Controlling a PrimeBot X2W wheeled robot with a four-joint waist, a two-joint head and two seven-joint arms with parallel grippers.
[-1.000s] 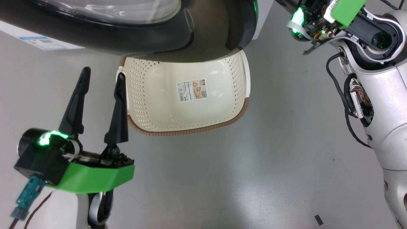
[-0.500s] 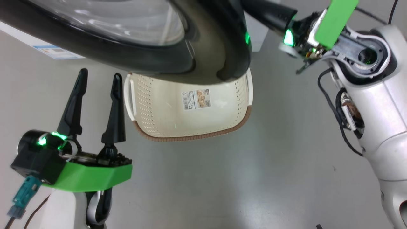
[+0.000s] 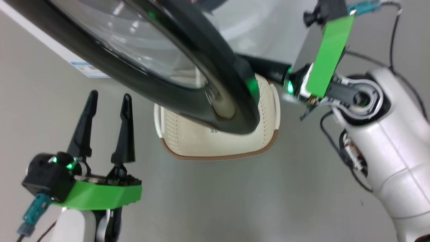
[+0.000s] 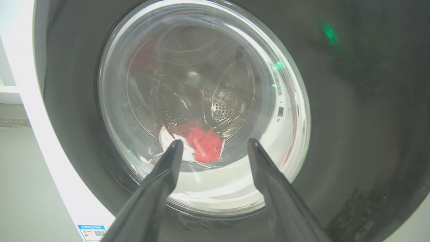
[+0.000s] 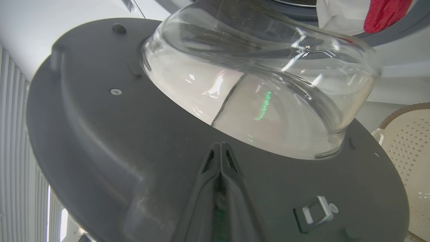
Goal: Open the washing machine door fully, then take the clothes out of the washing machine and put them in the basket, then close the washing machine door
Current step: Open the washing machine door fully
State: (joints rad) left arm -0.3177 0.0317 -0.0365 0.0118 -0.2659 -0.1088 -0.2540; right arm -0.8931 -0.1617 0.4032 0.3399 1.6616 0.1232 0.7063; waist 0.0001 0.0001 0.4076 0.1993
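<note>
Black inner face of the washing machine door, part-open over the basket: push outward with the closed, empty right pincer set flat against it, clear of the wide-spread, empty left pincer, with the red clothes lying in the drum.

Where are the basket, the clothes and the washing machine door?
the basket (image 3: 198,144): head view, cream wall.
the clothes (image 4: 205,146): left wrist view, red fabric.
the washing machine door (image 5: 117,141): right wrist view, dark rim.
</note>
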